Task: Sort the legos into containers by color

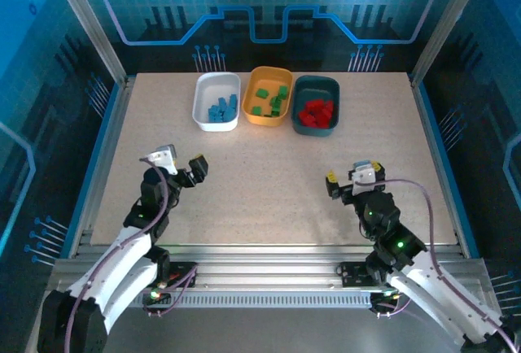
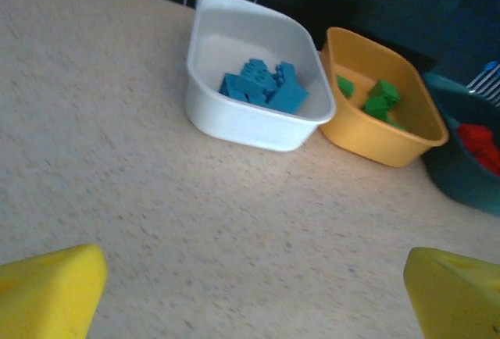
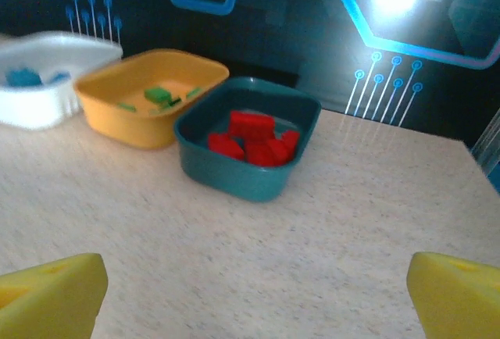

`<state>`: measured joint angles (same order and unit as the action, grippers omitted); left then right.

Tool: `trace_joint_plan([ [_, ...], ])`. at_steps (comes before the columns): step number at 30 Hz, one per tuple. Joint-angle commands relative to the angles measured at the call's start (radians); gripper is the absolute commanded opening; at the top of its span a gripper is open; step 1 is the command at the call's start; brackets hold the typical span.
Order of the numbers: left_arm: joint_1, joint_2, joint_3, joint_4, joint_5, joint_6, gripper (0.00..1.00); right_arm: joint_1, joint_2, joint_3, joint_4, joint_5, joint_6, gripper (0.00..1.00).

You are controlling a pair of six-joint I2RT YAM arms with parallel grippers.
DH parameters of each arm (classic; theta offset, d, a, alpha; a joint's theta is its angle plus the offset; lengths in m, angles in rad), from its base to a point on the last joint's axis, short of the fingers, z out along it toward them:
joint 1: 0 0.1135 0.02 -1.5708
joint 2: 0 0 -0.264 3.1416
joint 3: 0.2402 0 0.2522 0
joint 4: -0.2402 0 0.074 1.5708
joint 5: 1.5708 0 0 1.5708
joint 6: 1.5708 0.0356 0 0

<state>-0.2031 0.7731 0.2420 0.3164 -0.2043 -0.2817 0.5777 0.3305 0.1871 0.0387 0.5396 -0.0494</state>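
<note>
Trays sit in a row at the far side of the table, close against one another: the white tray on the left, the orange-yellow tray in the middle and the dark teal tray on the right. The light blue legos lie piled in the white tray. The green legos lie scattered in the orange-yellow one, and the red legos are heaped in the dark teal one.

The left hand hangs over bare table on the near left, well apart from the trays, its jaws spread wide and empty. The right hand hangs over bare table on the near right, also spread wide and empty. Both hands point toward the row of trays. The left wrist view looks at the white tray, and the right wrist view looks at the dark teal one
</note>
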Motion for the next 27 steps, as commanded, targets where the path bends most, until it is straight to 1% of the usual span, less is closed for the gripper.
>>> trace_joint_plan([
  [1,0.008,0.101,-0.053,0.327,-0.137,0.238,0.99,-0.114,-0.046,-0.108,0.185,-0.098,-0.142,1.00],
  [3,0.033,0.191,-0.045,0.355,-0.132,0.258,0.99,-0.213,-0.070,-0.153,0.214,-0.193,-0.113,1.00],
  [4,0.045,0.255,-0.051,0.402,-0.136,0.246,0.99,-0.266,-0.075,-0.167,0.222,-0.224,-0.071,1.00],
  [6,0.065,0.413,-0.079,0.606,-0.120,0.221,0.99,-0.365,-0.069,-0.188,0.259,-0.305,-0.028,1.00],
  [7,0.069,0.486,-0.085,0.733,-0.109,0.238,0.99,-0.410,-0.056,-0.197,0.275,-0.343,-0.009,1.00],
  [8,0.067,0.474,-0.056,0.664,-0.108,0.239,0.99,-0.453,-0.035,-0.209,0.302,-0.361,0.019,1.00],
  [9,0.074,0.437,-0.023,0.518,-0.082,0.232,0.99,-0.487,-0.009,-0.210,0.316,-0.381,0.037,1.00],
  [10,0.088,0.445,-0.002,0.498,-0.064,0.233,0.99,-0.520,0.031,-0.210,0.353,-0.416,0.036,1.00],
  [11,0.098,0.487,-0.004,0.565,-0.058,0.252,0.99,-0.544,0.087,-0.208,0.397,-0.437,0.050,1.00],
  [12,0.098,0.504,-0.004,0.590,-0.050,0.276,0.99,-0.556,0.131,-0.196,0.418,-0.461,0.069,1.00],
  [14,0.105,0.520,0.005,0.594,-0.033,0.292,0.99,-0.558,0.247,-0.150,0.453,-0.521,0.049,1.00],
  [16,0.109,0.543,0.013,0.614,-0.022,0.309,0.99,-0.558,0.389,-0.124,0.566,-0.527,0.051,1.00],
  [18,0.113,0.580,0.027,0.624,0.019,0.330,0.99,-0.559,0.535,-0.054,0.577,-0.562,0.022,1.00],
  [19,0.117,0.623,0.027,0.668,0.049,0.346,0.99,-0.559,0.615,-0.012,0.577,-0.598,0.008,1.00],
  [20,0.117,0.675,0.013,0.753,0.056,0.354,0.99,-0.561,0.694,0.006,0.626,-0.618,0.023,1.00],
  [21,0.117,0.722,-0.007,0.833,0.031,0.344,0.99,-0.561,0.754,0.004,0.702,-0.625,0.038,1.00],
  [22,0.125,0.799,-0.022,0.950,-0.015,0.325,0.99,-0.559,0.805,0.008,0.769,-0.632,0.038,1.00],
  [23,0.132,0.852,-0.035,1.060,-0.061,0.321,0.99,-0.560,0.840,0.029,0.775,-0.634,0.026,1.00],
  [24,0.137,0.825,-0.047,1.026,-0.068,0.297,0.99,-0.564,0.862,0.051,0.757,-0.636,0.013,1.00],
  [25,0.149,0.793,-0.027,0.937,-0.056,0.276,0.99,-0.568,0.886,0.075,0.740,-0.637,0.000,1.00],
  [27,0.165,0.791,0.036,0.823,0.001,0.280,0.99,-0.580,0.926,0.114,0.723,-0.648,0.034,1.00],
])
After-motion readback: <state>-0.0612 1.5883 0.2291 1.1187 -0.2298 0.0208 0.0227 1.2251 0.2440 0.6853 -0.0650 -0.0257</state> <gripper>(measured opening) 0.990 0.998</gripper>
